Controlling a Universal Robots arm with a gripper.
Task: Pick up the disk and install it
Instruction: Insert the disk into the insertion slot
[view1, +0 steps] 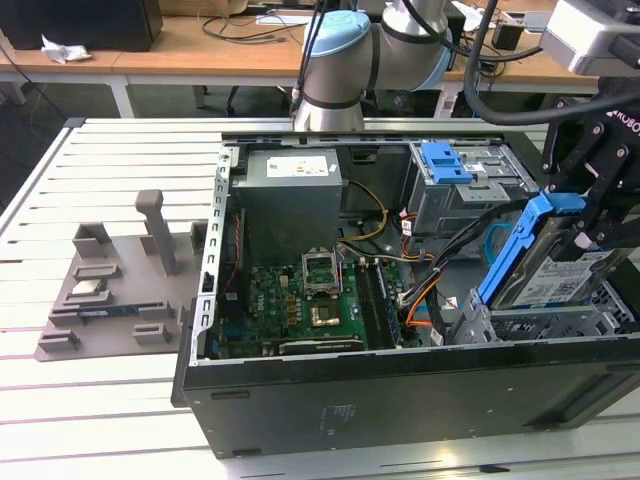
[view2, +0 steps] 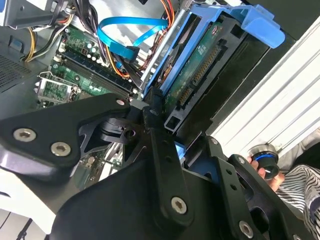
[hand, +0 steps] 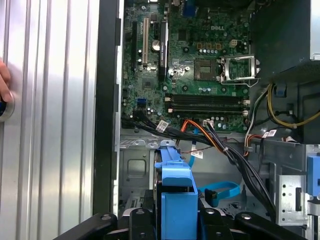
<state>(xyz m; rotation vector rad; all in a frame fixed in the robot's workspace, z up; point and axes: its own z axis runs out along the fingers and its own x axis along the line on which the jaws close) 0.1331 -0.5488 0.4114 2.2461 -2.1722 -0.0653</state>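
Note:
In the exterior view the disk (view1: 562, 277), silver with a white-and-blue label and a blue carrier frame (view1: 522, 248), hangs tilted, one end raised. It is over the grey drive cage (view1: 530, 325) at the near corner of the open computer case on the exterior view's right. My gripper (view1: 583, 232) is shut on its upper end. The second wrist view shows the disk's green circuit-board underside (view2: 197, 65) between my black fingers (view2: 156, 131). In the first wrist view the blue frame (hand: 175, 192) sits between the fingers (hand: 141, 220), above the case floor and cables.
A blue bracket (view1: 445, 160) tops the rear drive bay. The grey power supply (view1: 290, 195) and motherboard (view1: 310, 300) fill the case, with a blue data cable (hand: 220, 192) and wire bundles near the cage. A grey parts tray (view1: 120, 290) lies outside. A person's hand (hand: 4, 82) rests beside the case.

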